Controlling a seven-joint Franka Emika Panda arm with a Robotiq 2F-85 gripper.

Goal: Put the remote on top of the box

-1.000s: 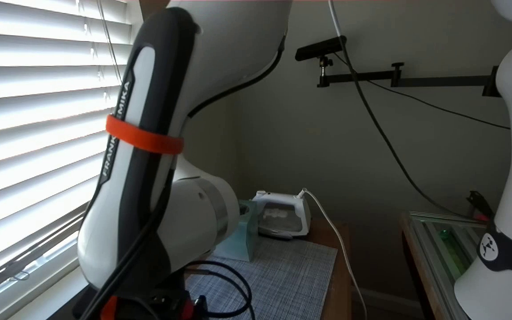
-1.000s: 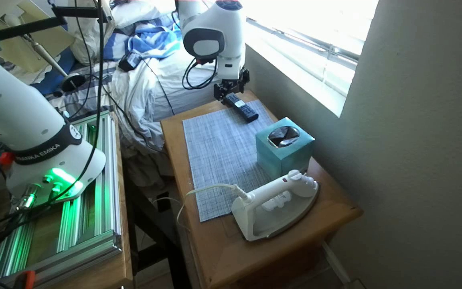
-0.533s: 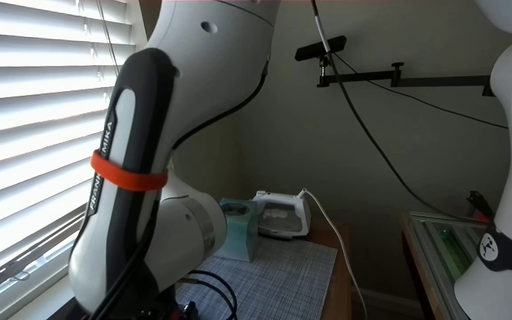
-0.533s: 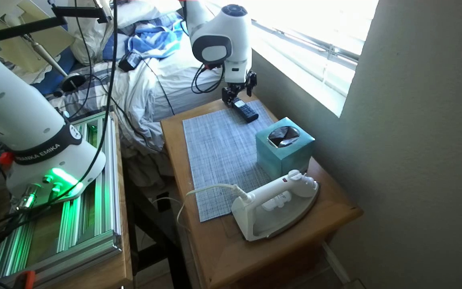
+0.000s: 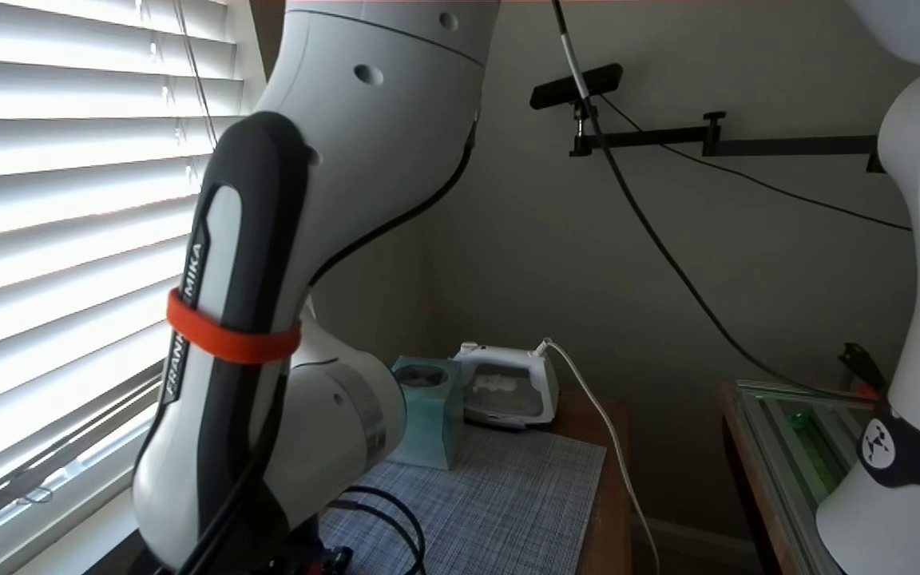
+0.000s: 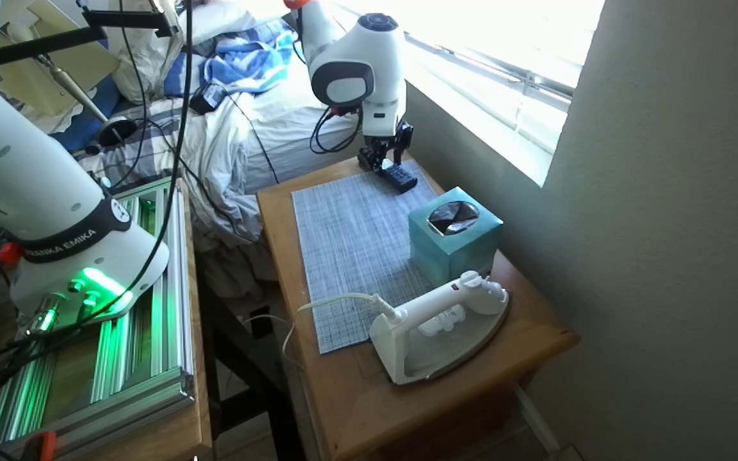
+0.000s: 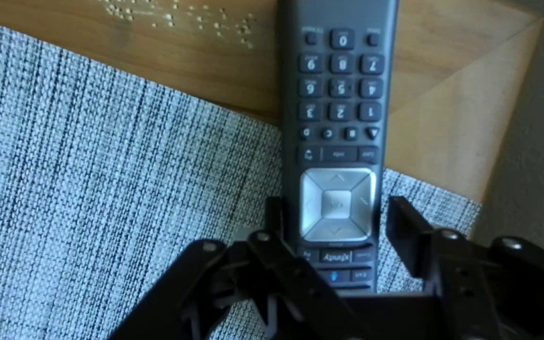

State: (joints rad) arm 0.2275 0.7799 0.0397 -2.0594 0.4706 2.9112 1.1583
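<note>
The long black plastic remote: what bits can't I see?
Wrist view: one end of the remote, cut by the top edge; the other, behind the black jointed gripper.
In an exterior view: all of it, behind the thick white arm or below the edge, can't tell.

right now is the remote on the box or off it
Off: an exterior view shows mat between the remote and the box.

Light glares through the blinds (image 5: pixel 69 263), leaving the wall (image 5: pixel 795 279) dim.
</note>
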